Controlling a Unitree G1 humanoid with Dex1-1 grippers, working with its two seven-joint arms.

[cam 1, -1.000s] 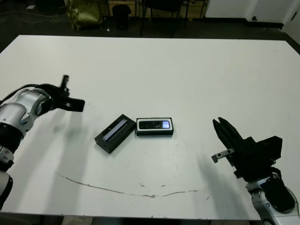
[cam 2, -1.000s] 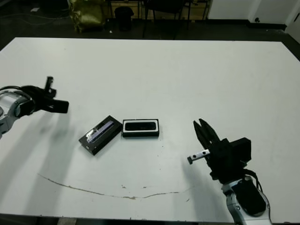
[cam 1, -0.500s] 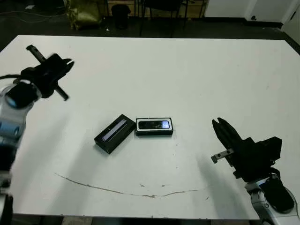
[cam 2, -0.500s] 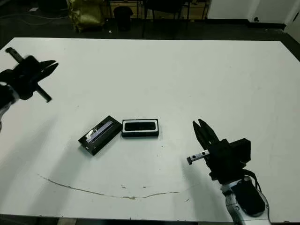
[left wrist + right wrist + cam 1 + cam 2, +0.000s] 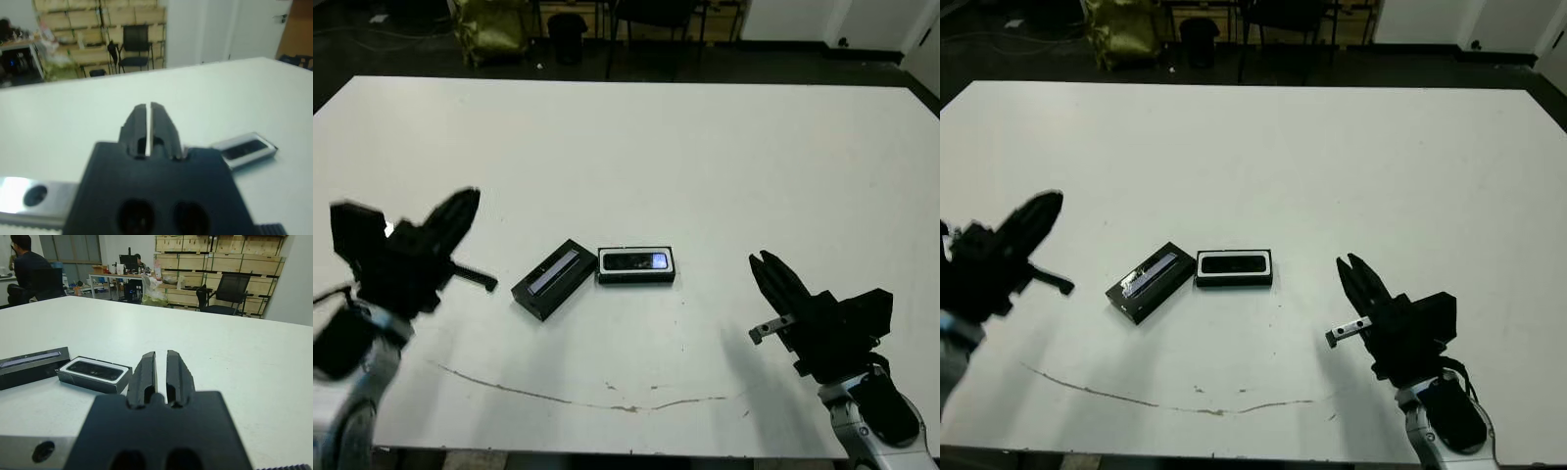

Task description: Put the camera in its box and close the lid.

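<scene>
Head views: white worktop with the box near the middle. Camera lying flat inside the box, a bluish glint on its shiny face. Lid just to the left of the box, turned at a slant, one corner touching or almost touching the box, pale stripe facing up. Box not yet covered. Left end effector well to the left of the box, above the worktop, fingers pressed together, holding nothing. Right end effector well to the right of the box, pointing toward it, fingers close together, holding nothing. Thin brown wavy mark on the worktop nearer the robot than the box.

Left wrist view: left end effector with fingers nearly touching, only a thin gap between them. Box beyond and off to one side of them. Black chair past the worktop's far edge.

Right wrist view: right end effector with fingers nearly touching, nothing between them. Box with the camera inside, lid right beside it. Person in dark clothes far beyond the worktop.
</scene>
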